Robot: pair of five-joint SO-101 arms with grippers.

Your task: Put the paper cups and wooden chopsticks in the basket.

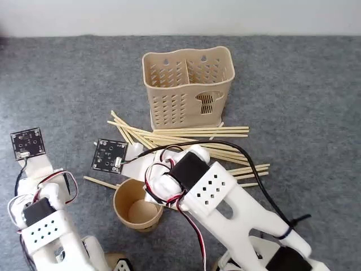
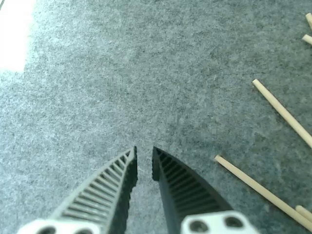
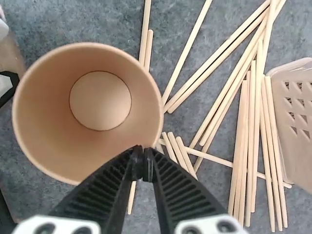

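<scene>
A brown paper cup [image 3: 92, 102] stands upright and empty on the grey carpet, near the front in the high view [image 1: 137, 208]. My right gripper [image 3: 143, 158] is shut on its rim, one finger inside and one outside. Several wooden chopsticks [image 1: 192, 135] lie scattered between the cup and the beige slotted basket [image 1: 189, 84], and they also fan out beside the cup [image 3: 251, 126]. The basket's corner [image 3: 295, 112] shows past them. My left gripper [image 2: 145, 153] hovers low over bare carpet, shut apart from a thin gap, holding nothing. Several chopsticks [image 2: 282, 111] lie off to one side of it.
The basket has two compartments and stands at the back centre. The left arm [image 1: 42, 223] sits at the front left, away from the cup. Bare carpet [image 1: 304, 84] stretches to the basket's right and left.
</scene>
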